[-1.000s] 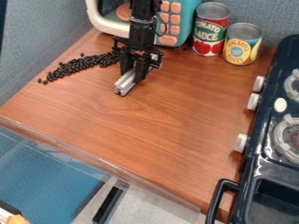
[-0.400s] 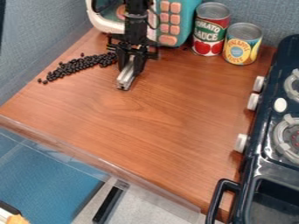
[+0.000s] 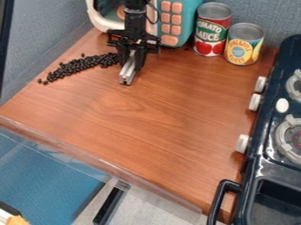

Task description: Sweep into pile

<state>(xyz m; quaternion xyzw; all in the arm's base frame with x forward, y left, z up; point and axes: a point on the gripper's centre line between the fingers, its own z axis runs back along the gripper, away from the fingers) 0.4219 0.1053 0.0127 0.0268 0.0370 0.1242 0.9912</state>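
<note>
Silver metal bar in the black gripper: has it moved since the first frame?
Yes. The silver bar has shifted up the view, its lower end now closer to the teal toy microwave.

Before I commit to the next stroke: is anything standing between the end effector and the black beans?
Nothing visible stands between the end effector and the black beans; the red can sits away on its opposite side.

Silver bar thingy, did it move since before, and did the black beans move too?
The end effector and the silver bar it holds moved a little way back, towards the toy microwave. Nothing was grabbed or let go. The black beans stayed the same.
</note>
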